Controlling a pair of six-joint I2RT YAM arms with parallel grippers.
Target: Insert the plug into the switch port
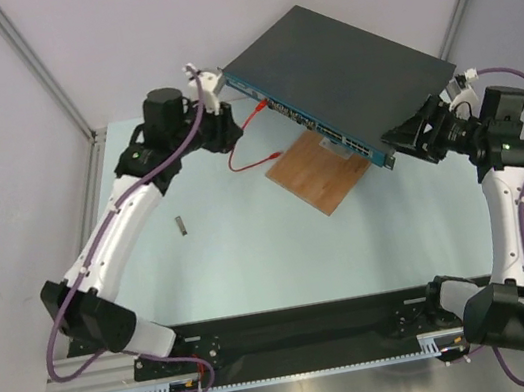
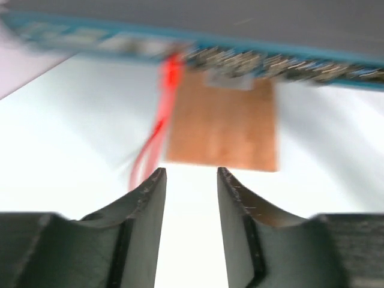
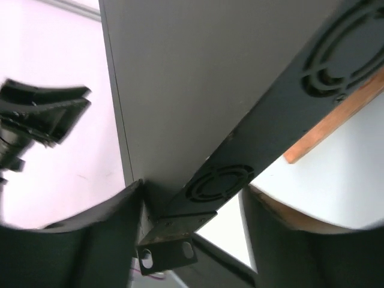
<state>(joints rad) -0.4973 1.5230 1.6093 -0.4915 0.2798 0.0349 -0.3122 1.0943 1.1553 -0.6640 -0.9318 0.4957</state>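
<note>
Two pincers: left pincer (image 2: 191, 174) spread, empty; right pincer (image 3: 192, 189) astride the switch's (image 1: 340, 60) corner (clamped? I can't tell). Red cable (image 2: 156, 131) looks floppy; hold its hard plug (image 1: 263, 106), sitting at the switch's blue front.

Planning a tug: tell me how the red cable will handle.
The red cable is probably floppy: it lies in loose bends. Being thin, it likely weighs little. One end meets the switch front, so a tug may meet resistance there.

No lettering can be read on the switch (image 1: 341, 65).
</note>
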